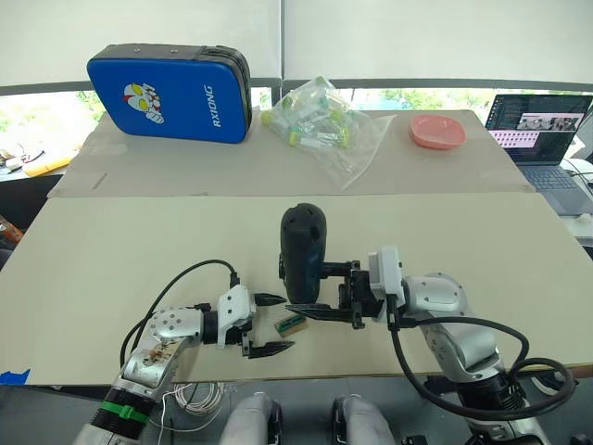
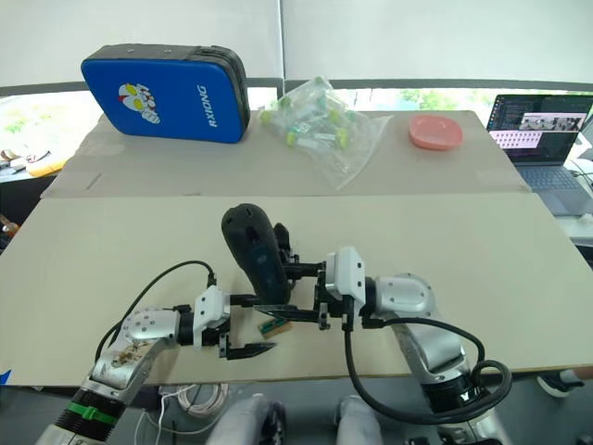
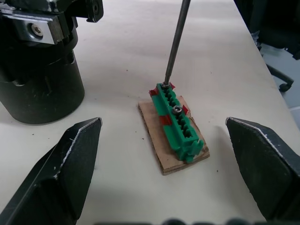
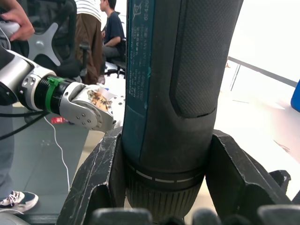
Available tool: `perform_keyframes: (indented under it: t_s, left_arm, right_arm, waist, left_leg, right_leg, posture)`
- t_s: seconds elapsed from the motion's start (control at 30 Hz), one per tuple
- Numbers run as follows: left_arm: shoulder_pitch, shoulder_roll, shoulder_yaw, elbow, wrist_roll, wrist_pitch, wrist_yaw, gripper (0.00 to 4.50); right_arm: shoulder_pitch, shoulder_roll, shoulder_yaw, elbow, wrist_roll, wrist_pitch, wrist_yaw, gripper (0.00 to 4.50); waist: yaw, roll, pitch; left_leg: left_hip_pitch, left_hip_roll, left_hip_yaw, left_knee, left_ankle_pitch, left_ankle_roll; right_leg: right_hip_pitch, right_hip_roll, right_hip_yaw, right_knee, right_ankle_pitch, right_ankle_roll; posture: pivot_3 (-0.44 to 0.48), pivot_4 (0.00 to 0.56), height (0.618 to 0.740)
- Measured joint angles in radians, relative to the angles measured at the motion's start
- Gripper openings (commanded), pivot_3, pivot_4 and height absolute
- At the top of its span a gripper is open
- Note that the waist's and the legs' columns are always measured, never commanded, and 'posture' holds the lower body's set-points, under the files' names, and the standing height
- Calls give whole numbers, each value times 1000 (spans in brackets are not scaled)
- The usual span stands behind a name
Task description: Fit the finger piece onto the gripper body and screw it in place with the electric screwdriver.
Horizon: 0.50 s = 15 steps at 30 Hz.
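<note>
Screwdriver (image 1: 303, 252) clamped upright in my right gripper (image 4: 159, 187), bit seated on a screw in the green block (image 3: 177, 119); left gripper (image 1: 271, 324) wide open, empty beside block—hold it vertical.

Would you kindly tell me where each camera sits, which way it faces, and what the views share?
Left eye view: on the head, looking down over the beige table; both arms show, with the open left gripper.
Right eye view: the same scene; the right gripper clamps the thick matte-black electric screwdriver.
Left wrist view: looks between its own black fingers at the green terminal block on a tan card, the thin metal bit touching it.
Right wrist view: looks along the screwdriver; the left arm shows beyond.
Shared: screwdriver.
</note>
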Motion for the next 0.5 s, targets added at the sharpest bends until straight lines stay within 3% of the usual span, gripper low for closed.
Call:
perform_keyframes:
  t_s: [0.5]
  left_arm:
    - [56, 10, 29, -43, -59, 3, -4, 4500]
  right_arm:
    - [-9, -15, -30, -49, 55, 13, -8, 1966]
  waist:
    - [-5, 0, 0]
  left_leg:
    - [-1, 0, 0, -1, 0, 0]
  right_leg:
    - [0, 0, 0, 0, 0, 0]
  posture:
    - [0, 150, 740]
